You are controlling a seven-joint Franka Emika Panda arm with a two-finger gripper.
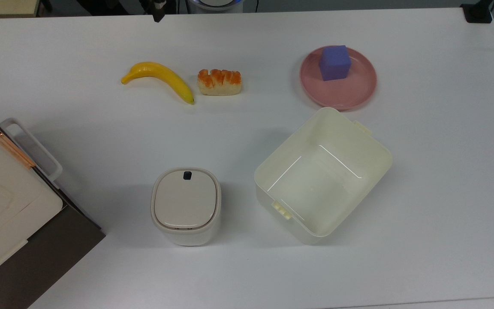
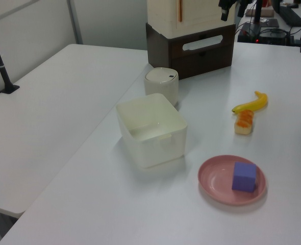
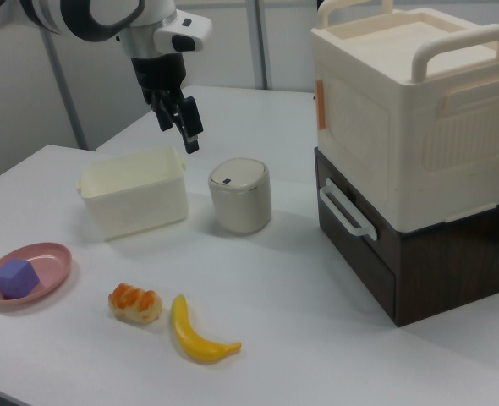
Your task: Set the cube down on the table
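Top view: the cube point(image 1: 335, 62) sits on the pink plate point(image 1: 358, 92), above the cream bin point(image 1: 375, 165) on the white surface point(image 1: 247, 279). Left view: cube right of the plate's centre. Right view: the claw point(image 3: 182, 123) hangs high over the bin — fingers wide open, holding nothing.

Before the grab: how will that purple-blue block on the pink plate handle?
The matte purple-blue cube has flat faces, so it probably won't roll. Its soft edges and dull surface suggest foam: likely light, grippy and slightly squashy. It sits towards the edge of the pink round plate, so a sideways push might shift the plate too.
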